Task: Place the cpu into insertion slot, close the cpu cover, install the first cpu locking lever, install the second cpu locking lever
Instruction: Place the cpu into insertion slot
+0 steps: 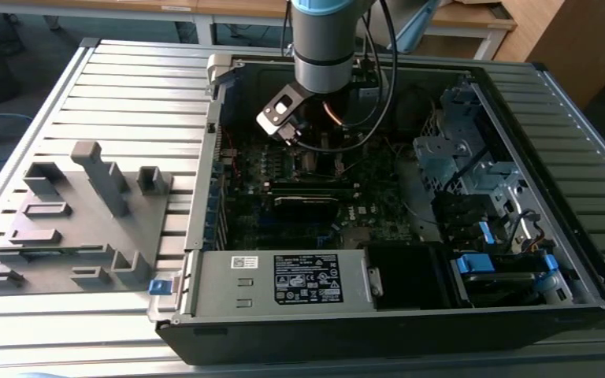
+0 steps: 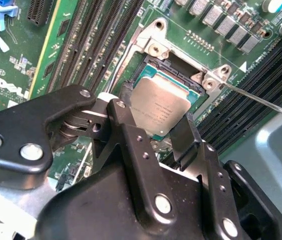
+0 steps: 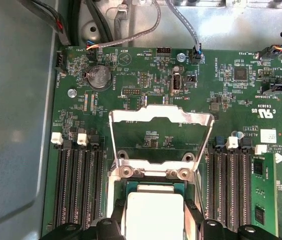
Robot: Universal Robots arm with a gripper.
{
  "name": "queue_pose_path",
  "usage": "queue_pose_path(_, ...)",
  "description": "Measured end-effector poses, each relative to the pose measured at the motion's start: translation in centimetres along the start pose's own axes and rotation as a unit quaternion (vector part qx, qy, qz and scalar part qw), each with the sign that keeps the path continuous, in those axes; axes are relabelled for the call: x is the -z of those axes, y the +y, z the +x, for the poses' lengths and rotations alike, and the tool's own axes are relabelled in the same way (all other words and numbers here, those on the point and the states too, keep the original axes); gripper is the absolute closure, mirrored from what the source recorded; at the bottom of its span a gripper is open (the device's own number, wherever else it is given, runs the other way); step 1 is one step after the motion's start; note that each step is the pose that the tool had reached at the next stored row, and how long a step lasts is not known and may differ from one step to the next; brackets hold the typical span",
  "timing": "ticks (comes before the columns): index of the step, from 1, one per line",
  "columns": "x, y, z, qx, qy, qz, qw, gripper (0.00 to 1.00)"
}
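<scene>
I see the small, flat, square cpu with its dull silver-grey metal top sitting inside the frame of the square, dark-rimmed insertion slot, a strip of green edge showing round the metal. I cannot tell whether it is fully seated. My black pincer is pinching it: two fingers press on opposite edges of the chip in both wrist views. The thin silvery cpu cover, a frame with a large square window, stands swung up off the slot, and two round screws sit at its foot. One thin steel locking lever juts away from a corner of the slot. The open black computer case lies on the slatted grey metal surface and holds the green motherboard, a silver box with a white-and-black label and blue-tabbed drive bays. A grey tray of moulded fixtures sits beside the case, on the exterior view's left. I count one cpu, one cover, two levers, two banks of long black memory slots flanking the slot, and one round coin battery.
</scene>
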State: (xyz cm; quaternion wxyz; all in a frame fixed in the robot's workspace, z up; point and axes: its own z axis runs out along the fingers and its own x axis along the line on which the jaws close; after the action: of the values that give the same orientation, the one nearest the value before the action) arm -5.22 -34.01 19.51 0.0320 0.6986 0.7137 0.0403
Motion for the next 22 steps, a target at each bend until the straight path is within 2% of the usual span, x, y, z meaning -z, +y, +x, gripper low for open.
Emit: queue_pose_path(22, -0.22, -0.18, 0.00, 0.000, 0.0001, -0.0002, 1.00000, 0.46)
